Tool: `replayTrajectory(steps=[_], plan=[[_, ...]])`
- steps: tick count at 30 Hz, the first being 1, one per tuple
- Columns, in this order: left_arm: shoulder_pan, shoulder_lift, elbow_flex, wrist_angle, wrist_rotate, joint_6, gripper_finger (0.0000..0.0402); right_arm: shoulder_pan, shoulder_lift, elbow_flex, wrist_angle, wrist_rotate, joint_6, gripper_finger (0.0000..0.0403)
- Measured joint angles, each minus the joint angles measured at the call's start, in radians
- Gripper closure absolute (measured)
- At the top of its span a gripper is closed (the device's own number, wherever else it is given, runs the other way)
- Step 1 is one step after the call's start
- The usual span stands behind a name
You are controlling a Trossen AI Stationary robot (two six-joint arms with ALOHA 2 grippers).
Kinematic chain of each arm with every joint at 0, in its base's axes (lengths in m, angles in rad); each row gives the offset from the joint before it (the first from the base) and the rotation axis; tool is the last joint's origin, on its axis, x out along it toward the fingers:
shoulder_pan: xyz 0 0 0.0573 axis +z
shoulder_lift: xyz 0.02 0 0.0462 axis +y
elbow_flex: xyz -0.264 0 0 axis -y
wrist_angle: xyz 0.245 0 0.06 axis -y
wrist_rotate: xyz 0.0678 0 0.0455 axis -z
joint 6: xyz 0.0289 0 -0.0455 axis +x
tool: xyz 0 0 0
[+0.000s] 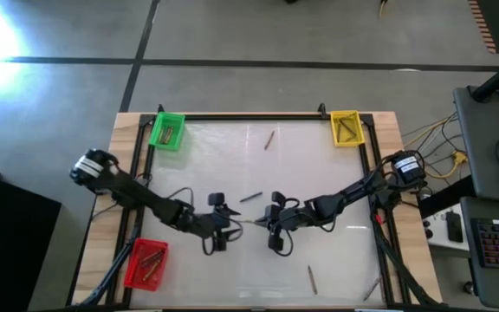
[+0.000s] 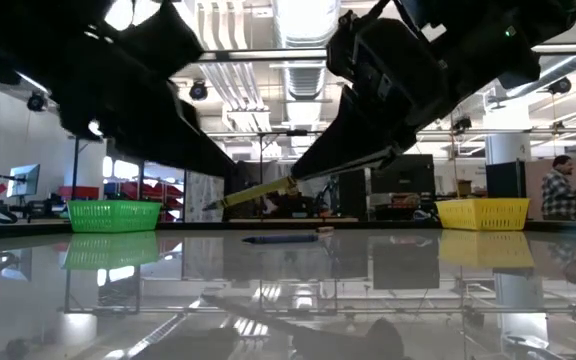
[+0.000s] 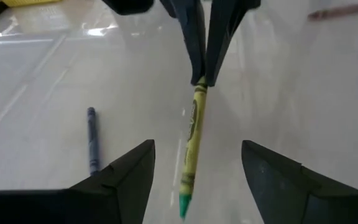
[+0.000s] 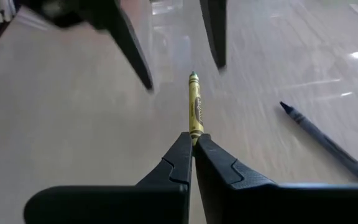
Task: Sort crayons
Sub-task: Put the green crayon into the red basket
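A yellow-green crayon with a green tip hangs over the table's middle, and my right gripper is shut on it. My left gripper is open. Its two fingers stand on either side of the crayon's tip end without touching it. In the high view the two grippers face each other, left and right. A blue crayon lies flat on the table just beyond them. Other crayons lie apart: one far, two near the front right. My right gripper pinches the crayon's blunt end between its two fingertips. The fingers come from the table's right, slanting down. The crayon sticks out ahead of them, in line with the fingers. It is lifted clear of the table, its tip pointing left and slightly down.
A green bin stands at the far left corner, a yellow bin at the far right, and a red bin at the near left. Each holds some crayons. A raised frame borders the glossy tabletop. People stand in the room behind.
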Motion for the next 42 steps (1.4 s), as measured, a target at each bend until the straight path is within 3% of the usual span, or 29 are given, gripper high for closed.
replayTrajectory(steps=[6,12,24,31,38,42], plan=[[0.006,0.112,0.14,-0.152,0.0,0.026,0.0183,0.011,0.0,0.007,0.003,-0.008,-0.013,0.0394],[0.023,0.153,0.248,-0.283,0.0,-0.014,0.0226,0.026,0.0,0.007,-0.001,-0.008,-0.019,0.0394],[0.052,0.153,0.249,-0.292,0.119,-0.022,0.0384,0.04,-0.021,0.007,-0.006,0.003,-0.031,0.0394],[0.052,0.138,0.249,-0.352,0.116,-0.05,0.0387,0.039,-0.031,0.007,-0.009,0.007,-0.012,0.0393],[0.041,0.015,0.249,-0.703,0.117,-0.179,0.0396,0.042,-0.071,0.007,-0.073,0.086,-0.008,0.037],[0.023,-0.077,0.252,-1.101,0.407,-0.284,0.0396,0.042,-0.092,0.007,-0.189,0.147,0.071,0.0347]])
